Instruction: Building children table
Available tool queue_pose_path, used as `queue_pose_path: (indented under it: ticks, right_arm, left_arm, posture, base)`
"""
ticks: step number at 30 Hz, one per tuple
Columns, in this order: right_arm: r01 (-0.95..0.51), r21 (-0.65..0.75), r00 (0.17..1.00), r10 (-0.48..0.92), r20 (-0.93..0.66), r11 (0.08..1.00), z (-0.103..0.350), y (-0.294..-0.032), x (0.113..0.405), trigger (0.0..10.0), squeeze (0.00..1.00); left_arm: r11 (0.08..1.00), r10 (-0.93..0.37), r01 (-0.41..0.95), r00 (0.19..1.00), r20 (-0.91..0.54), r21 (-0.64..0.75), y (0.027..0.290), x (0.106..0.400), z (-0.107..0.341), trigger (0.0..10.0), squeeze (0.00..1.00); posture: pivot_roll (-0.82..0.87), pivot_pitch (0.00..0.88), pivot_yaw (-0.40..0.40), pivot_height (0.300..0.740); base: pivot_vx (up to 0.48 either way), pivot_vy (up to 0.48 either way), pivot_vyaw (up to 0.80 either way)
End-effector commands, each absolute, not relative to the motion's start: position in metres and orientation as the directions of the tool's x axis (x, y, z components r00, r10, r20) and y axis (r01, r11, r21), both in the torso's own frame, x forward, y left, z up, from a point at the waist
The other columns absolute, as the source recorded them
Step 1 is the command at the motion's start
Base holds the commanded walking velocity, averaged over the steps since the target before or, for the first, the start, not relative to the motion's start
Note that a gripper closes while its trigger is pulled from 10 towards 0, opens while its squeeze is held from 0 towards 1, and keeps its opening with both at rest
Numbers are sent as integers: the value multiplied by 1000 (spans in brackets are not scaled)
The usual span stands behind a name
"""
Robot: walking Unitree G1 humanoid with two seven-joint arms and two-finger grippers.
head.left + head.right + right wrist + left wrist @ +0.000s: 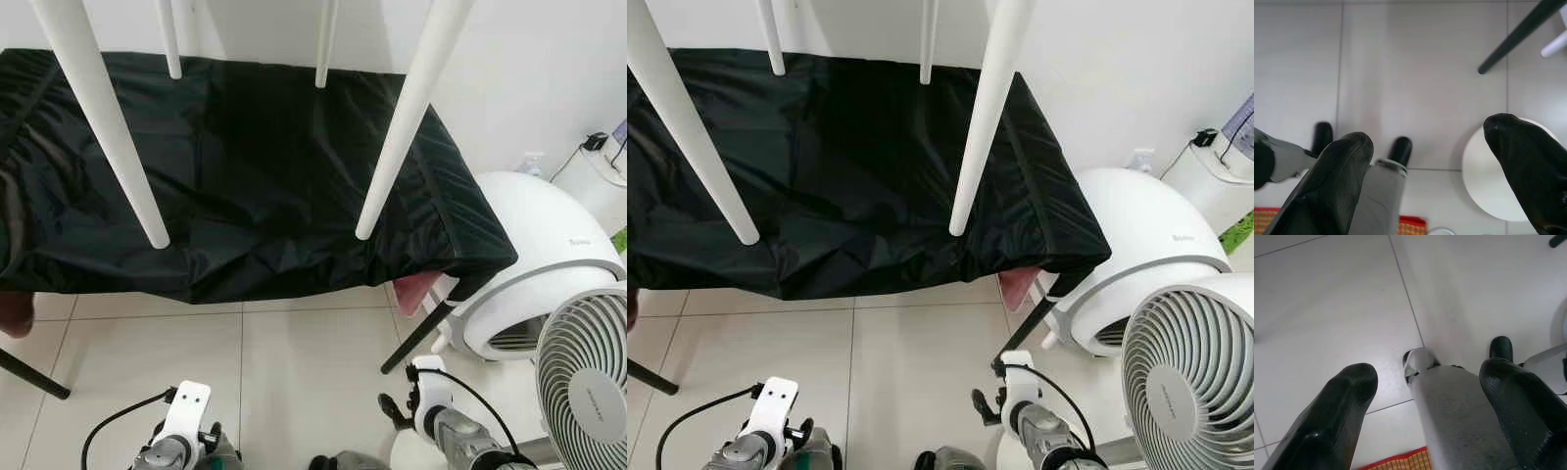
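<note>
Here, children table: we see four white legs (108, 137) pointing up and toward us; their upper ends run past the top edge of the head views, so we cannot tell what they join.
Front legs: the two near ones end over the black cover (255, 176), one at our left (696, 147), one toward our right (407, 117).
Back legs: two thinner-looking ones (323, 44) end over the cover's far edge, by the white wall.
Counter: draped in the wrinkled black cover; a black counter leg (416, 338) slants to the floor at its right front corner, another (34, 377) at the left.
Left tool (1425, 396): it hangs low over the tiled floor (294, 362), released, its two black fingers (1337, 416) spread wide with nothing between them; we see the robot's own grey leg and black foot below it.
Right tool (1430, 161): likewise low and released, fingers (1528, 166) well apart, over the tiles and a round white base (1488, 181).
Surroundings: a white domed appliance (534, 255) stands right of the counter; a white fan (588, 377) sits nearer us at the right edge.
Mat: a red-edged woven strip (1400, 461) shows by the robot's feet.
</note>
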State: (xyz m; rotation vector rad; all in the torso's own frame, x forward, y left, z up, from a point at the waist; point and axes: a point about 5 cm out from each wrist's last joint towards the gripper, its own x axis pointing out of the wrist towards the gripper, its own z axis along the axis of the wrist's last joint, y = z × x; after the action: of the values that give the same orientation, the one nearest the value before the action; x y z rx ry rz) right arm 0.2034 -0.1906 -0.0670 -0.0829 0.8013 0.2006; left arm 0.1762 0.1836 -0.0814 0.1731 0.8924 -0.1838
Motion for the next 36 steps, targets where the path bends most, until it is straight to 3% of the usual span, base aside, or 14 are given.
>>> queue_pose_path:
  ticks: [1,5,9,15,21,36]
  right_arm:
    - [-208,-24,654,121,-747,978,-74,-191,193,10000,0]
    - [-191,-42,634,91,-768,981,-79,-190,183,10000,0]
    - [-171,-32,618,82,-782,985,-83,-188,178,10000,0]
    - [-134,-16,600,68,-797,991,-86,-187,174,10000,0]
    - [-126,-12,595,66,-801,992,-88,-182,171,10000,0]
    - [-157,-26,555,67,-829,987,-95,-185,153,10000,0]
  left_arm:
    - [965,56,165,629,-775,204,190,174,-83,10000,0]
    - [938,149,164,604,-783,304,199,168,-87,10000,0]
    - [945,200,87,605,-770,314,203,167,-86,10000,0]
    - [982,121,44,599,-792,183,192,170,-87,10000,0]
    - [989,20,104,595,-803,102,174,171,-89,10000,0]
    - [984,-49,169,583,-811,61,162,170,-91,10000,0]
  posture:
    - [77,24,-82,740]
    - [78,15,-81,740]
    - [81,0,-58,740]
    - [74,0,-15,740]
    - [43,0,6,740]
    - [33,0,0,740]
  base:
    - [0,0,0]
    - [0,0,0]
    - [0,0,0]
    - [0,0,0]
    - [0,0,0]
    - [0,0,0]
